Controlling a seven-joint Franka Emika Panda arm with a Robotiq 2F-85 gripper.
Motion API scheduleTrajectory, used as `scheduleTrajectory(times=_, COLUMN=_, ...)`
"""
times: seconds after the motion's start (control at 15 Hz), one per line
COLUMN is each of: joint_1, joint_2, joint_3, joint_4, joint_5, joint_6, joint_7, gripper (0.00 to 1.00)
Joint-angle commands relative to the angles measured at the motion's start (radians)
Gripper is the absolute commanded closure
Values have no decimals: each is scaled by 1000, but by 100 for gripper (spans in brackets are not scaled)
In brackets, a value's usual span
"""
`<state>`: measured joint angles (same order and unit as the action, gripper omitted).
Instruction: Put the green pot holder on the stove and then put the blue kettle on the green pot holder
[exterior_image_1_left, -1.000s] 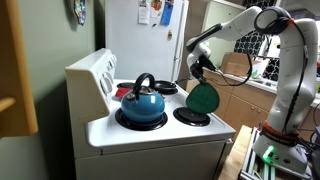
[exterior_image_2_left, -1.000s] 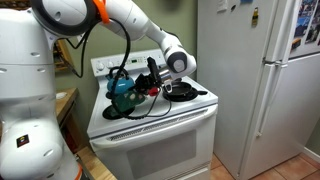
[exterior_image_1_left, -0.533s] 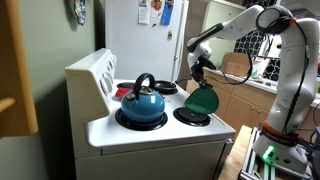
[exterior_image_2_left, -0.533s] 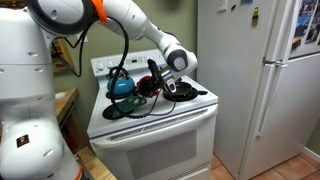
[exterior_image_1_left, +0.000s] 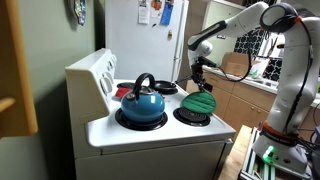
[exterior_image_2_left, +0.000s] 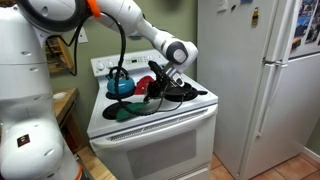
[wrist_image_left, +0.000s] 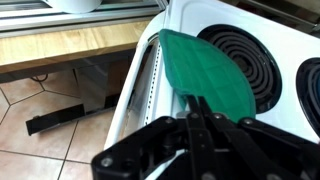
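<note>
The green pot holder (exterior_image_1_left: 198, 103) is held tilted over the front coil burner of the white stove (exterior_image_1_left: 150, 135). In the wrist view the green pot holder (wrist_image_left: 205, 68) covers part of the burner and the stove's edge. My gripper (exterior_image_1_left: 201, 88) is shut on its near rim, and the fingers (wrist_image_left: 200, 108) pinch it. The blue kettle (exterior_image_1_left: 142, 102) stands upright on the burner beside it, clear of the gripper. In an exterior view the kettle (exterior_image_2_left: 120, 83) sits at the back and the pot holder (exterior_image_2_left: 121, 112) in front of it.
A white fridge (exterior_image_1_left: 140, 35) stands behind the stove and also shows in an exterior view (exterior_image_2_left: 250, 80). A wooden counter (wrist_image_left: 60, 45) runs beside the stove. The stove's raised back panel (exterior_image_1_left: 90, 75) is close to the kettle. Cables hang from the arm over the burners.
The gripper has lowered and tipped the pot holder from hanging upright above the front burner to being held tilted over it. The kettle has not moved.
</note>
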<state>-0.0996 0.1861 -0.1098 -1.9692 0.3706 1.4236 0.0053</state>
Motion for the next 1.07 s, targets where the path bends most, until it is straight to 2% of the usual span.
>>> scheduleTrajectory(times=0.0, joint_1=2, joint_2=-35, joint_3=3, joint_4=-47, joint_5=-46, joint_6=126, joint_7=-17, gripper=99)
scheduleTrajectory(times=0.2, joint_1=3, joint_2=-41, joint_3=9, joint_4=-74, joint_5=-54, joint_6=280, joint_7=-48, gripper=99)
scheduleTrajectory(times=0.47, joint_1=1, joint_2=-55, joint_3=34, joint_4=-130, joint_5=36, joint_6=524, joint_7=-122, gripper=99)
scheduleTrajectory(times=0.73, joint_1=-1, joint_2=-66, joint_3=74, joint_4=-175, joint_5=222, joint_6=724, joint_7=-238, gripper=99)
scheduleTrajectory(times=1.0, joint_1=5, joint_2=-70, joint_3=110, joint_4=-189, joint_5=416, joint_6=794, joint_7=-396, gripper=99)
